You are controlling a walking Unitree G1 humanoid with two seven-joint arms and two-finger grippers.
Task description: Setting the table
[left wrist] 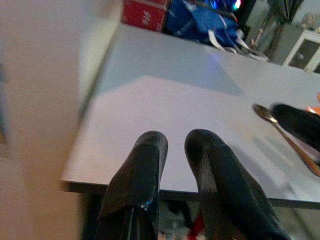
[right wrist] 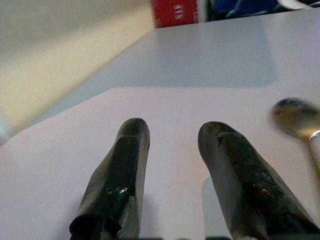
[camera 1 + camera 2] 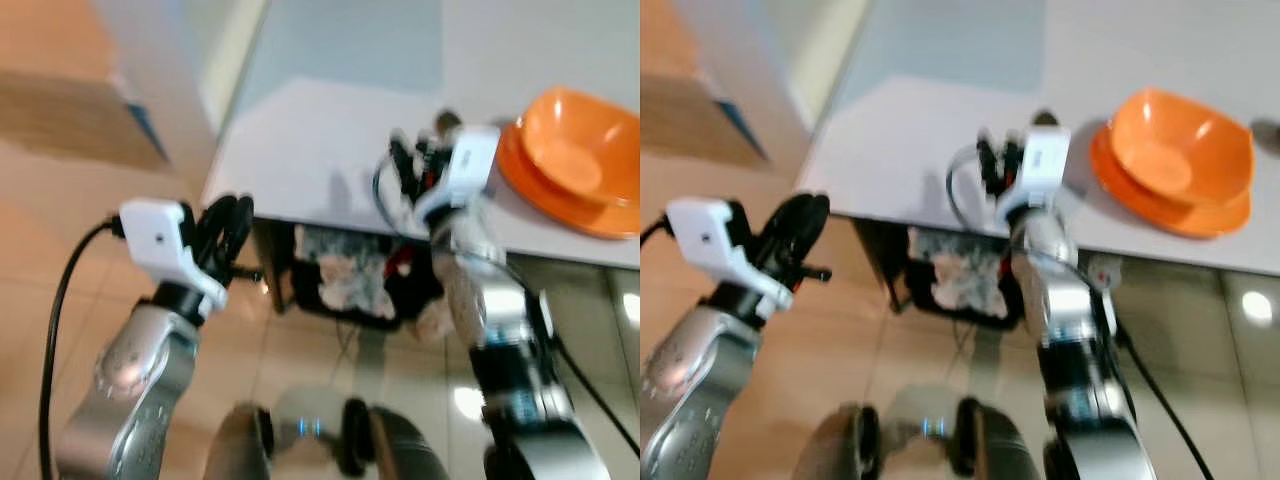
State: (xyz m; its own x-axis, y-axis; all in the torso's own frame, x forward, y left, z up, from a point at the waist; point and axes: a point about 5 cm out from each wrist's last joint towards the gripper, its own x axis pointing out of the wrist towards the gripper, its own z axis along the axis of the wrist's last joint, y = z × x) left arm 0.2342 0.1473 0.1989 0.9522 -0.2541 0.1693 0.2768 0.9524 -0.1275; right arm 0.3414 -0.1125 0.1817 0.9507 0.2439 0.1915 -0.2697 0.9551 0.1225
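The right pincer (image 2: 172, 170) hangs low over the white worktop (image 3: 320, 130), near its front edge. Its two fingers are apart and hold nothing. A spoon (image 2: 297, 122) lies flat on the worktop just beside it, between the pincer and the orange bowl (image 3: 575, 150). The bowl sits on an orange plate (image 3: 560, 205).

The left pincer (image 1: 172, 187) is off the worktop, in front of its edge. Its fingers have a small gap and hold nothing.

I think the spoon comes next. The spoon's round end (image 1: 262, 111) points away from the robot. Its handle (image 1: 300, 152) runs back toward the front edge and a bit toward the bowl side.

To do it well, the right pincer should slide over the handle, with one finger on each side of it. Then it should go down and close slowly. A flat spoon can slip away.
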